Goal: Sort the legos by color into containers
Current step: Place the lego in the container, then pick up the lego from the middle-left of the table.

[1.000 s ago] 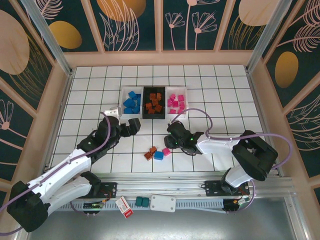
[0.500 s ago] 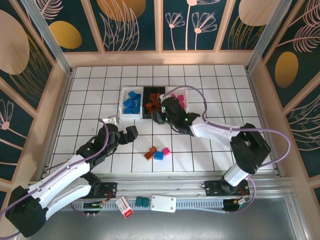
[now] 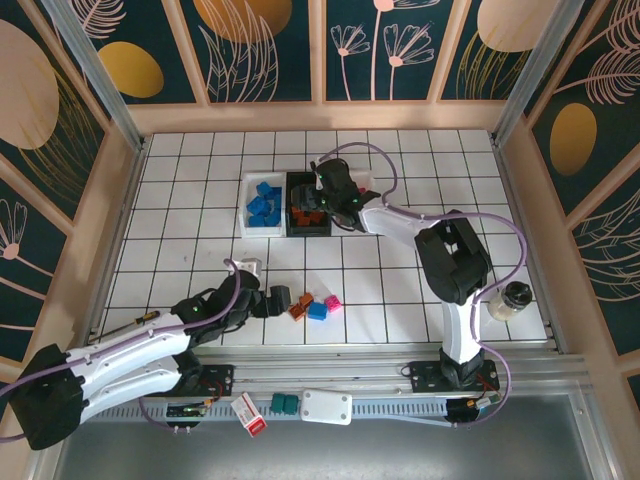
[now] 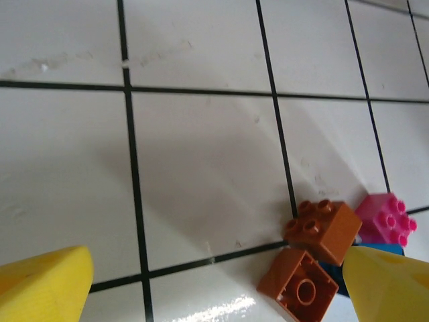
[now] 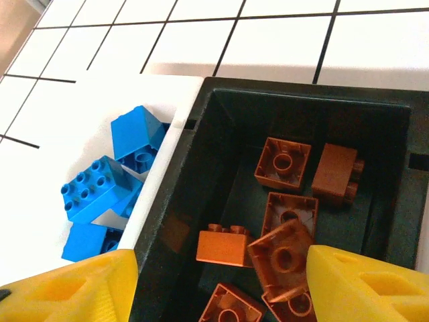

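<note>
Top: left end effector [image 3: 283,298] jaws apart, low beside four loose legos [image 3: 314,304] on tabletop [image 3: 180,200]; right end effector [image 3: 320,200] over black bin [image 3: 308,233]. L wrist: orange-brown pair [image 4: 322,228] touches blue brick, so closing may grab mixed colours. R wrist: jaws apart, empty, above sorted orange-brown bricks [image 5: 285,248]; white bin [image 5: 161,174] w/ blues adjacent.

Three containers [image 3: 245,205], four loose legos [image 3: 317,310], two arms [image 3: 130,348], two teal blocks [image 3: 284,403]
</note>
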Controlling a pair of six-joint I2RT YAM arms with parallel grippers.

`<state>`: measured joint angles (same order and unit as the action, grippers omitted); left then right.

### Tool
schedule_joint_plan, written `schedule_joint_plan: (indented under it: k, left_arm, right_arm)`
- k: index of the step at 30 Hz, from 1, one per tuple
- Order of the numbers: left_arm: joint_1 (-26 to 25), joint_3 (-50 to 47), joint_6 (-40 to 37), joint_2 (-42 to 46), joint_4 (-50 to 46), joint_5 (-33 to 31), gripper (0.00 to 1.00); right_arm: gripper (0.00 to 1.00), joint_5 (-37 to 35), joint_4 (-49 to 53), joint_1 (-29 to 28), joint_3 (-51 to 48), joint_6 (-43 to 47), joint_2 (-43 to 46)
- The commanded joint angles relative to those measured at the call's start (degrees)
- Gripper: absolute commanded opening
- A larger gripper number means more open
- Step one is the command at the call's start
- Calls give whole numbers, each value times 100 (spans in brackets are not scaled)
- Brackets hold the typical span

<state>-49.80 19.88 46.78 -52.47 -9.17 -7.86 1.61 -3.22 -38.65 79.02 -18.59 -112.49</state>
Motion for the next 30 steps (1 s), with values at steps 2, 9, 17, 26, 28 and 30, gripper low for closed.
schedule_joint_plan:
  k: [2, 9, 17, 26, 28, 30]
  left_arm:
    - [-347, 44, 26, -275, 193, 39, 95]
    - [-987, 318, -118, -1104, 310, -184, 90]
    - [-1135, 548, -469, -1889, 591, -258, 90]
    - [-1136, 819, -727, -2664, 776, -339, 77]
    - [-1137, 896, -783, -2829, 844, -348, 70]
    - [-1136, 959, -780, -2941, 880, -350, 60]
  right_arm:
    - [69, 119, -182, 25, -534, -140, 653]
    - [69, 147, -552, 15, -1727, -346, 1397]
    - [69, 60, -719, 16, -2313, -427, 1862]
    - [70, 24, -765, 25, -2431, -470, 1960]
    - [70, 9, -772, 36, -2444, -479, 1962]
    - [70, 15, -773, 33, -2470, -496, 1966]
